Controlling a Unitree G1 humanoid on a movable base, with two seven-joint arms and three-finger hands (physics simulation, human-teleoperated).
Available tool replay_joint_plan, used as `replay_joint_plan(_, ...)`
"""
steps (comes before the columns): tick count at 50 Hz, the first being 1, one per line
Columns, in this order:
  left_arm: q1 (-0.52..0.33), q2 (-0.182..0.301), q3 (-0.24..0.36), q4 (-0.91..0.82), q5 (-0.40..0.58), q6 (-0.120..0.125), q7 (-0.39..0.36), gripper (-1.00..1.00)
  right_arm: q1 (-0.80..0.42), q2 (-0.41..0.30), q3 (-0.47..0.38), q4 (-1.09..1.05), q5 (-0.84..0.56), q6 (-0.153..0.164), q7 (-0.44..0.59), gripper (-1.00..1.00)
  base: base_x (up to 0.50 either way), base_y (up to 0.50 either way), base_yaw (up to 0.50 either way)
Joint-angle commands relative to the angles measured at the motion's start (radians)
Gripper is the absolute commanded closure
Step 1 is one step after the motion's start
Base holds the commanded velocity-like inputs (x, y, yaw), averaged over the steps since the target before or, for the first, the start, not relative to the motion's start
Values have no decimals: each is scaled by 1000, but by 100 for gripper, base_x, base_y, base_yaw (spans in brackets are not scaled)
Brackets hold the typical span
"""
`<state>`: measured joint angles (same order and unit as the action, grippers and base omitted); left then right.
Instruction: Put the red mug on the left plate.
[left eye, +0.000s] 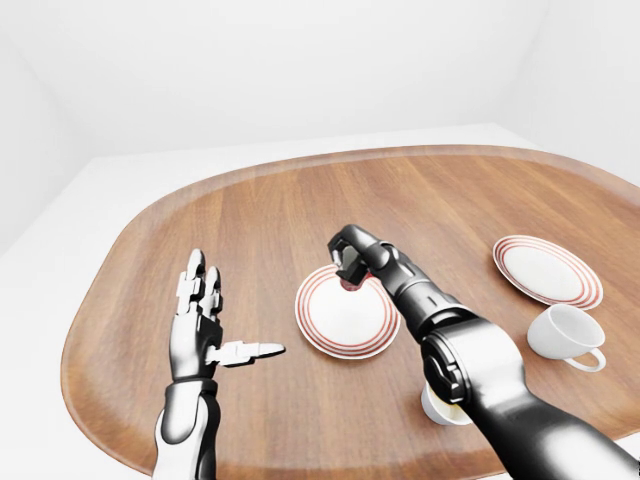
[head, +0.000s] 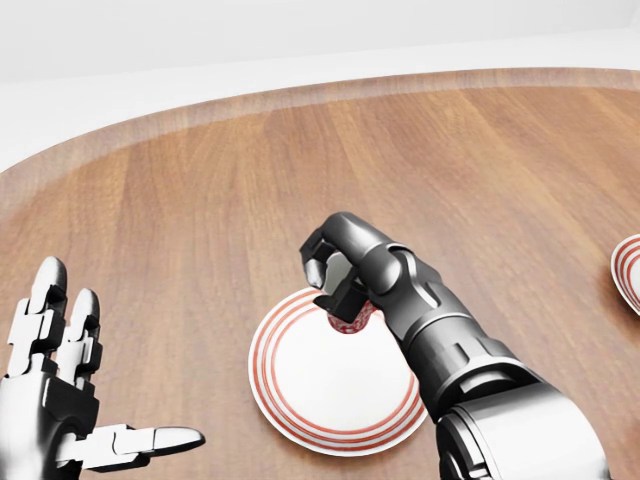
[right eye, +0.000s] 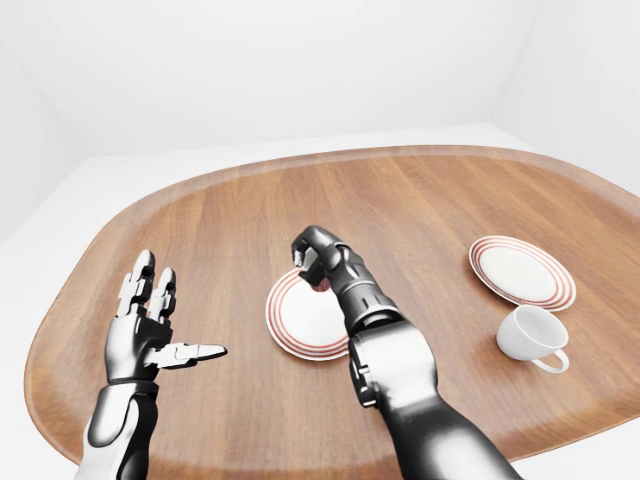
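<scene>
Left-eye view: the left plate (left eye: 347, 318), white with red rings, lies near the middle of the oval wooden table (left eye: 250, 210). The right hand (left eye: 352, 262) hangs over the plate's upper rim with its fingers curled tight around the red mug (left eye: 349, 284), of which only a small red patch shows beneath the fingers. Whether the mug touches the plate cannot be told. The left hand (left eye: 203, 318) stands well to the left of the plate, fingers upright and spread, thumb pointing toward the plate, holding nothing. To the right of the plate, well apart, lies the right plate (left eye: 547, 270), and below that a white cup (left eye: 567, 335) standing upright. Another pale cup (left eye: 441, 407) peeks out from behind the right forearm, below the left plate.

Head view: the mug (head: 349, 320) shows as a red sliver under the clenched right hand (head: 338, 275), at the upper edge of the left plate (head: 335, 385). The left hand (head: 62, 390) is open at the plate's left.

Right-eye view: same layout; the right hand (right eye: 315, 258) is over the plate's (right eye: 305, 320) top rim.
</scene>
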<state>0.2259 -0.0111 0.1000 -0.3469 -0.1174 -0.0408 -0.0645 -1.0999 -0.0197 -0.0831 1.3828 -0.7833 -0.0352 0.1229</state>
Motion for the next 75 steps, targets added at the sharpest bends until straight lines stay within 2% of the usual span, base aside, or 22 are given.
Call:
replay_joint_plan(1, -1, -1, 6, 2, -6, 1, -6, -100, 30, 31, -34, -6, 121, -52, 28, 100, 0, 0, 0)
replay_joint_plan(7, -4, 0, 6, 7, -6, 0, -7, -100, 59, 41, -44, -3, 160, -52, 51, 100, 0, 0, 0)
replay_joint_plan(16, -9, 2, 13, 13, -13, 1, -11, -100, 85, 48, -60, 2, 142, -52, 60, 100, 0, 0, 0)
replay_joint_plan(24, -18, 2, 15, 24, -13, 3, -9, -100, 86, 51, -64, 6, 96, -46, 29, 100, 0, 0, 0)
replay_joint_plan(30, -21, 3, 11, 27, -10, 3, -8, -100, 87, 67, -72, 9, 57, -9, 34, 100, 0, 0, 0)
replay_joint_plan(33, -28, 5, 16, 35, -14, 6, -7, -100, 90, 74, -56, 13, -5, 32, -5, 100, 0, 0, 0)
replay_joint_plan(37, -26, 5, 18, 32, -18, 7, -9, -100, 98, 80, -60, 15, -67, 68, -24, 100, 0, 0, 0)
replay_joint_plan(41, -26, 6, 21, 30, -20, 8, -9, -100, 110, 83, -71, 17, -113, 83, -37, 100, 0, 0, 0)
replay_joint_plan(46, -26, 5, 22, 29, -21, 10, -10, -100, 115, 85, -88, 17, -139, 86, -47, 100, 0, 0, 0)
replay_joint_plan(49, -25, 6, 24, 28, -23, 11, -12, -100, 118, 86, -95, 18, -148, 74, -57, 100, 0, 0, 0)
replay_joint_plan(50, -25, 6, 25, 27, -24, 11, -12, -100, 121, 87, -100, 17, -144, 58, -48, 100, 0, 0, 0)
replay_joint_plan(57, -23, 5, 30, 23, -29, 12, -16, -100, 125, 89, -118, 17, -123, 10, -21, 100, 0, 0, 0)
replay_joint_plan(67, -27, 5, 30, 28, -27, 12, -15, -100, 129, 81, -129, 16, -96, -29, -36, 100, 0, 0, 0)
replay_joint_plan(75, -26, 5, 29, 28, -28, 10, -16, -100, 128, 80, -125, 16, -90, -39, -46, 100, 0, 0, 0)
